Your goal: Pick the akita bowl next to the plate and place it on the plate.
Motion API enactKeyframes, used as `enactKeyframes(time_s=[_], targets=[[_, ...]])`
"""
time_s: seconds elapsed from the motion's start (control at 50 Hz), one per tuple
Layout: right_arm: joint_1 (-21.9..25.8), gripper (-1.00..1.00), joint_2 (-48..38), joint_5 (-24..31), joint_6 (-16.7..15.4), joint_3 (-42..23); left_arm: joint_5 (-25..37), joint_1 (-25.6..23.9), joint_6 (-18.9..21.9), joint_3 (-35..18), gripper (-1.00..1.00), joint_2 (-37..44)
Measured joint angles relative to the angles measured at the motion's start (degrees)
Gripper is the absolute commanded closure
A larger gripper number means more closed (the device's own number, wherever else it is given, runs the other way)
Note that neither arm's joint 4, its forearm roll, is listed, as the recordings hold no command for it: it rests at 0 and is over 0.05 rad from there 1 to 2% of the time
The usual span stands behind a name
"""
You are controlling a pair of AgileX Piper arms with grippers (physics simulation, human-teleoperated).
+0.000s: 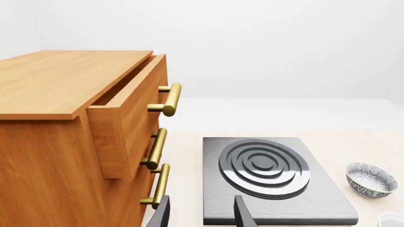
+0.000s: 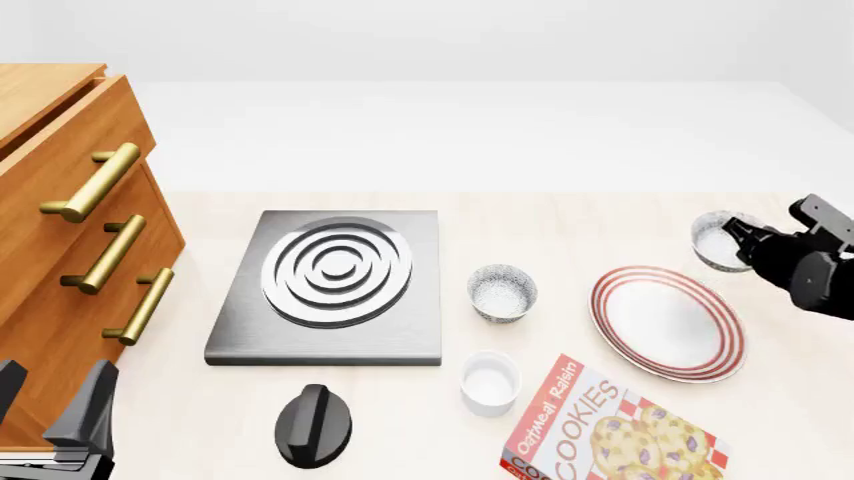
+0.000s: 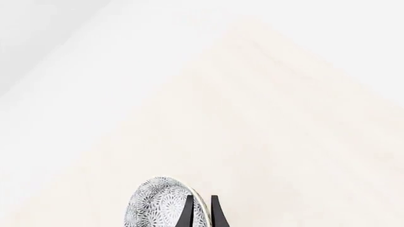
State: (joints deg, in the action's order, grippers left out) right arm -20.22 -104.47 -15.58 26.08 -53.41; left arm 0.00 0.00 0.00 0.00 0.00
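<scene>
An akita bowl [image 2: 718,242], grey-black speckled outside and white inside, sits just beyond the far right edge of the red-ringed white plate [image 2: 667,322]. My right gripper [image 2: 742,234] has its fingers shut on that bowl's near rim. In the right wrist view the two dark fingers [image 3: 188,213] pinch the rim of the speckled bowl [image 3: 158,203], one inside and one outside. A second bowl of the same kind [image 2: 502,292] stands to the left of the plate. My left gripper [image 2: 51,402] hangs open and holds nothing at the near left, by the cabinet; its fingers [image 1: 243,213] show wide apart.
A wooden cabinet [image 2: 54,230] with brass handles fills the left side, its top drawer [image 1: 129,118] pulled out a little. A grey stove plate [image 2: 334,285] with rings lies in the middle, with a black knob [image 2: 312,425] in front. A white ramekin [image 2: 489,382] and a cookie box [image 2: 607,430] lie near the front.
</scene>
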Motion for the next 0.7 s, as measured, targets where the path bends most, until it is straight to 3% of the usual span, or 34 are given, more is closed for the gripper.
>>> enactKeyframes(time_s=[0.7], targets=[[6.99,1.0,11.81,0.81,3.33,8.73,0.0,0.0,0.0,0.0,-1.0,0.0]])
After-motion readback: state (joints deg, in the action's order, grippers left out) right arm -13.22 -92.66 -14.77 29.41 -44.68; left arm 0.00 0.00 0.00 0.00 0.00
